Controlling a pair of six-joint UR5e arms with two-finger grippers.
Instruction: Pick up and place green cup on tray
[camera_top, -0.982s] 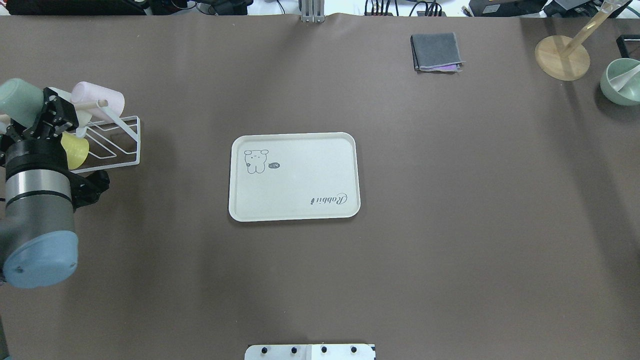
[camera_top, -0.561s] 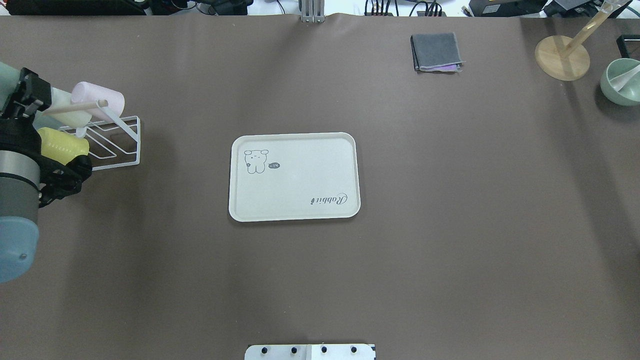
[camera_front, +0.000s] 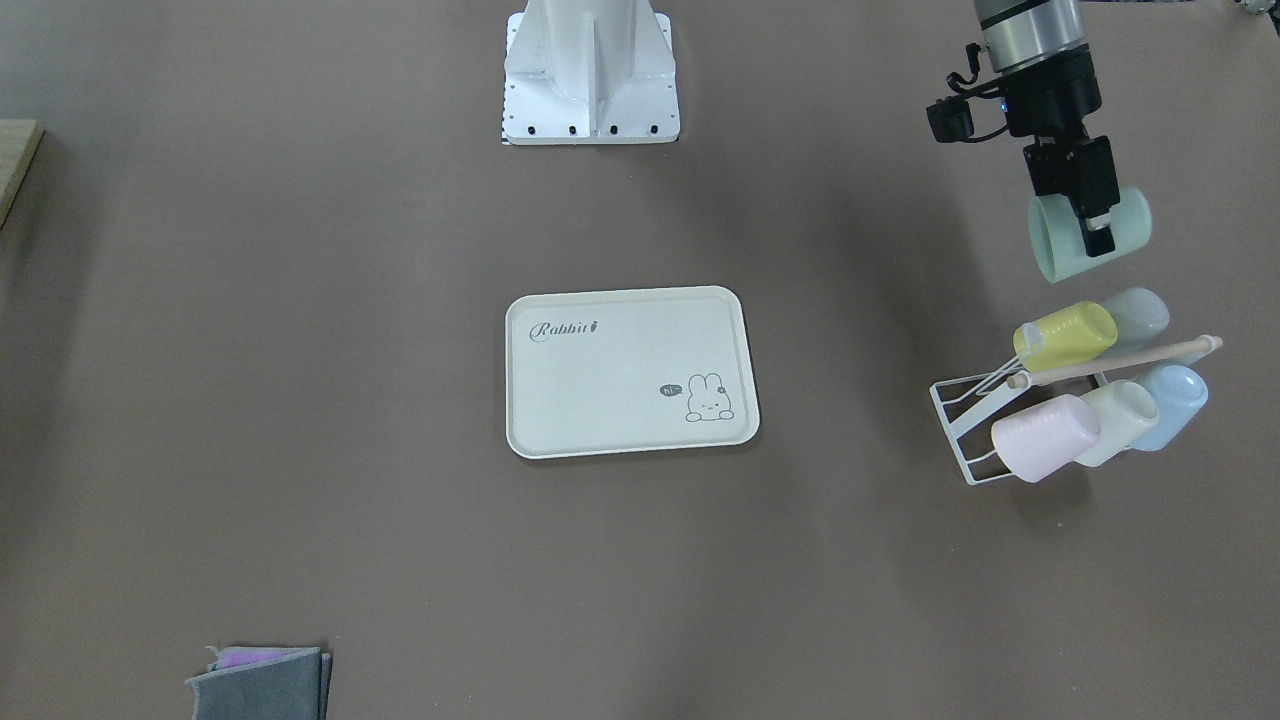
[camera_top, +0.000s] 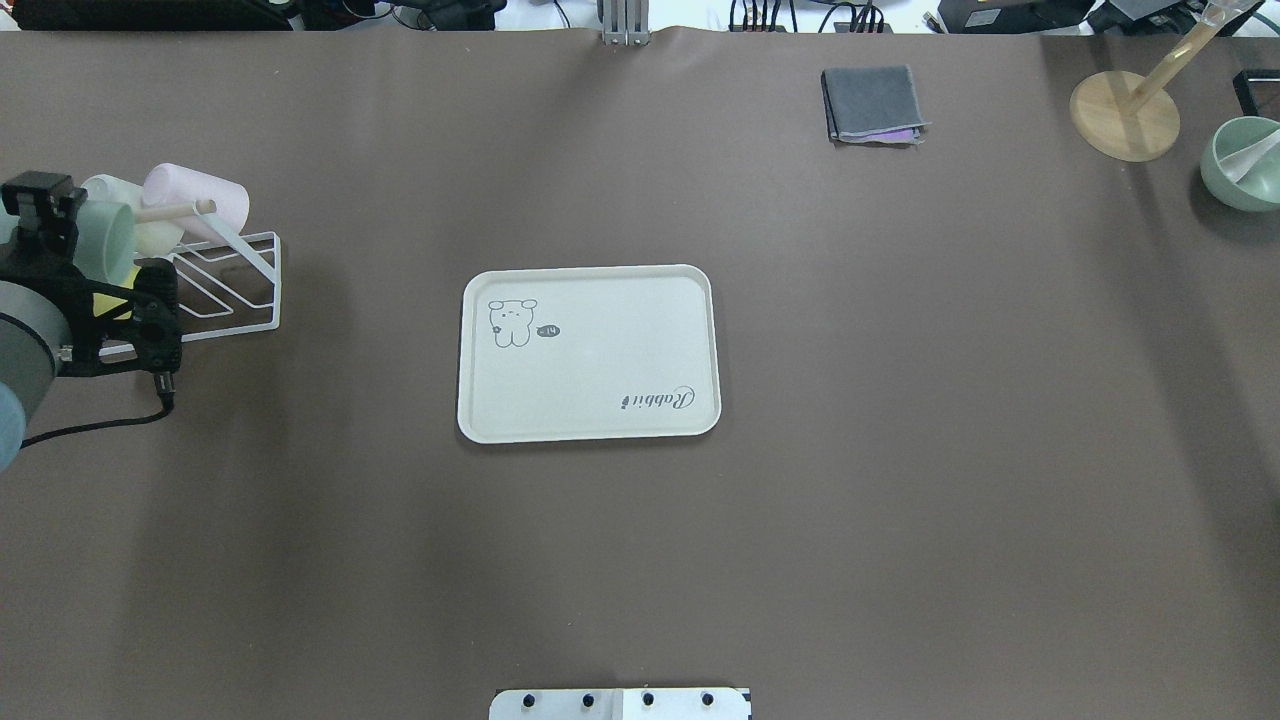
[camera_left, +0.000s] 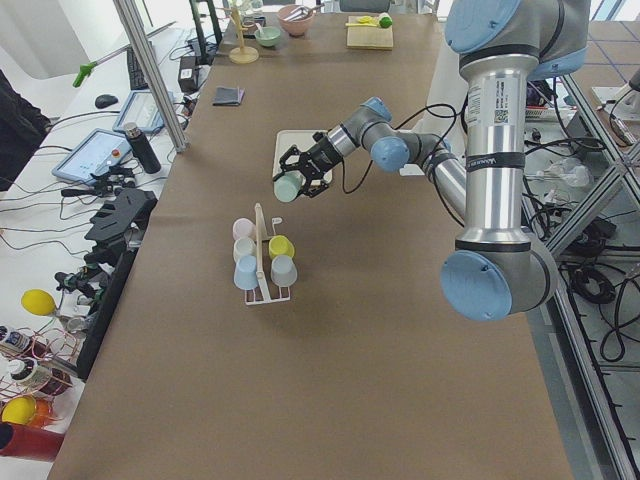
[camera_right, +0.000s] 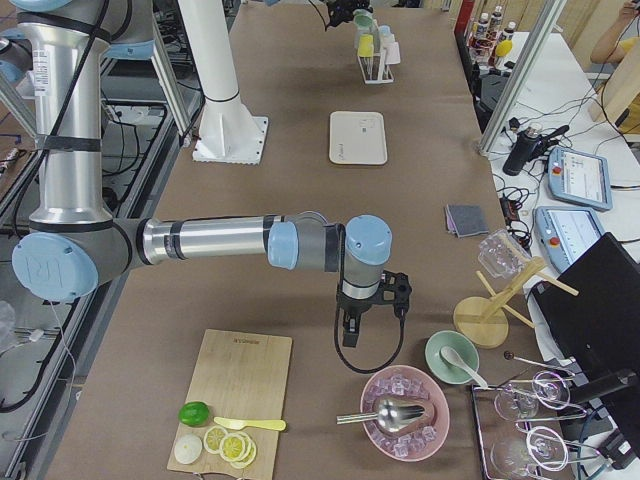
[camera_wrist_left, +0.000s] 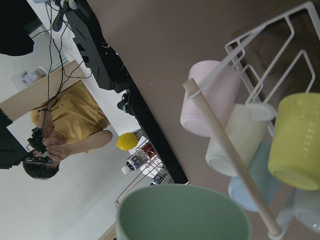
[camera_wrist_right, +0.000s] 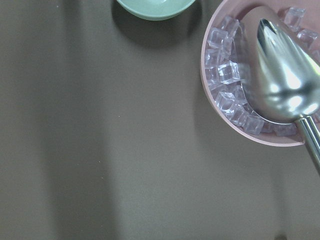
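My left gripper (camera_front: 1093, 228) is shut on the mint-green cup (camera_front: 1055, 240) and holds it on its side in the air, on the robot's side of the cup rack. The cup also shows in the overhead view (camera_top: 112, 240), and its rim fills the bottom of the left wrist view (camera_wrist_left: 185, 215). The cream tray (camera_top: 590, 350) with the "Rabbit" script lies empty at the table's middle, well away from the cup. My right gripper (camera_right: 350, 335) shows only in the exterior right view, far from the tray. I cannot tell whether it is open or shut.
A white wire rack (camera_front: 975, 440) holds yellow (camera_front: 1065, 335), pink (camera_front: 1045, 437), cream (camera_front: 1115, 422) and blue (camera_front: 1170, 405) cups. A folded grey cloth (camera_top: 873, 103), a wooden stand (camera_top: 1125, 115) and a green bowl (camera_top: 1245, 165) sit at the far right. A pink bowl of ice (camera_wrist_right: 260, 75) lies below the right wrist.
My left gripper has held the green cup beside the rack, turning the wrist. The tray and rack have not moved.
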